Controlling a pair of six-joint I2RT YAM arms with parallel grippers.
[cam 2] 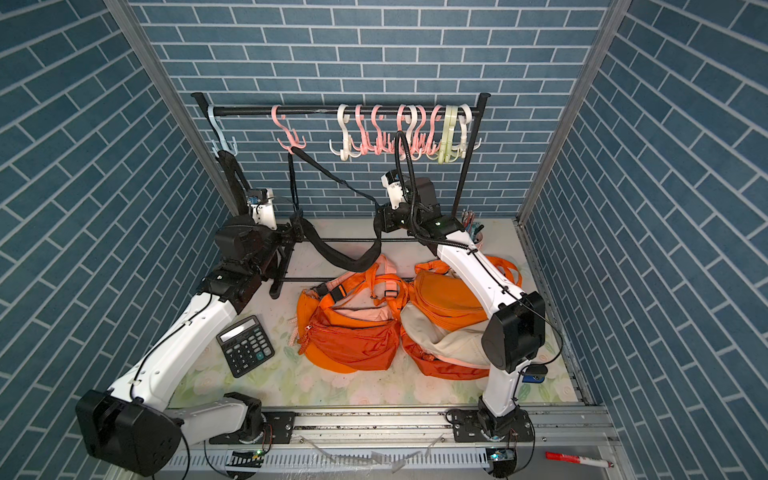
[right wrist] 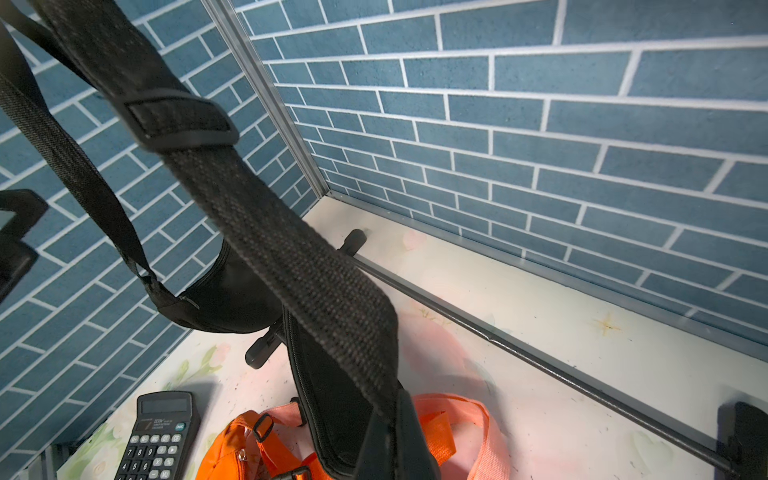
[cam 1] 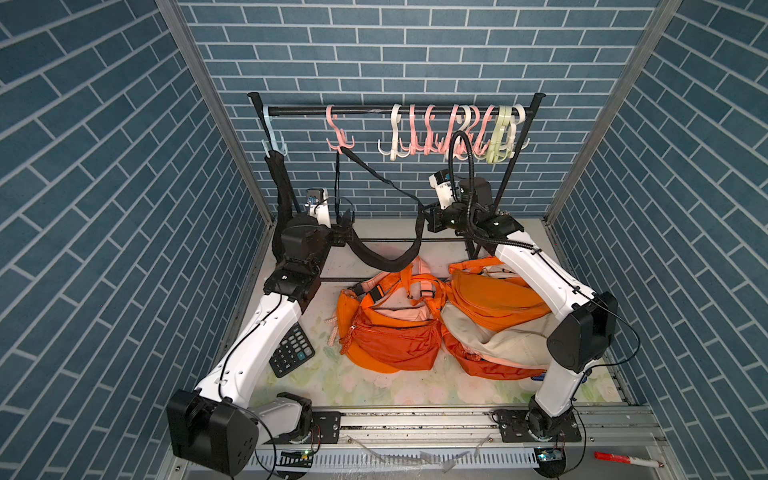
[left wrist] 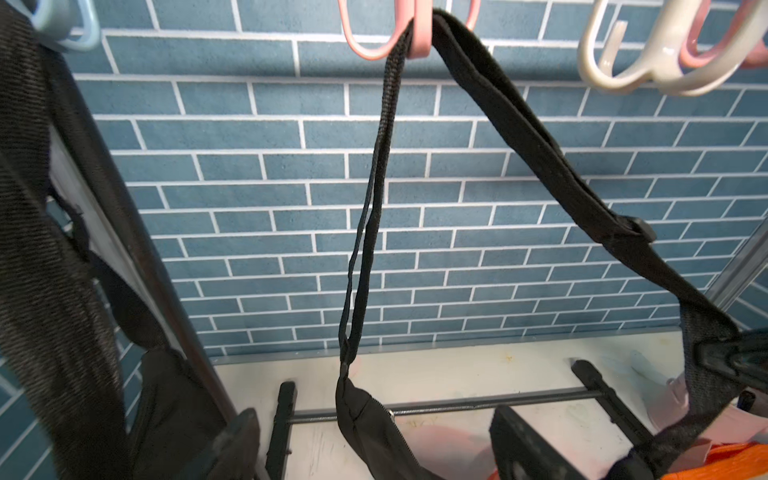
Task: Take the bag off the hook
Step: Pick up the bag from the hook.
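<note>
A black bag [cam 1: 386, 257] [cam 2: 345, 257] hangs by its strap [left wrist: 540, 158] from a pink hook [cam 1: 340, 141] [cam 2: 293, 143] [left wrist: 415, 41] on the black rail and sags low over the table. My right gripper [cam 1: 424, 216] [right wrist: 390, 432] is shut on the wide strap near the bag's right end and holds it out to the right. At the bag's left end my left gripper [cam 1: 343, 226] [left wrist: 374, 453] stands open. The bag's tip [left wrist: 365, 415] lies loose between its fingers [left wrist: 232, 444].
A second black bag [cam 1: 282, 187] hangs from a pale blue hook [cam 1: 272, 141] at the rail's left end, close to my left arm. Several empty hooks [cam 1: 457, 133] crowd the rail's right. Orange bags [cam 1: 395, 332] and a calculator [cam 1: 291, 351] lie on the table [cam 1: 374, 386]. The rack's base bars [left wrist: 457, 405] cross it.
</note>
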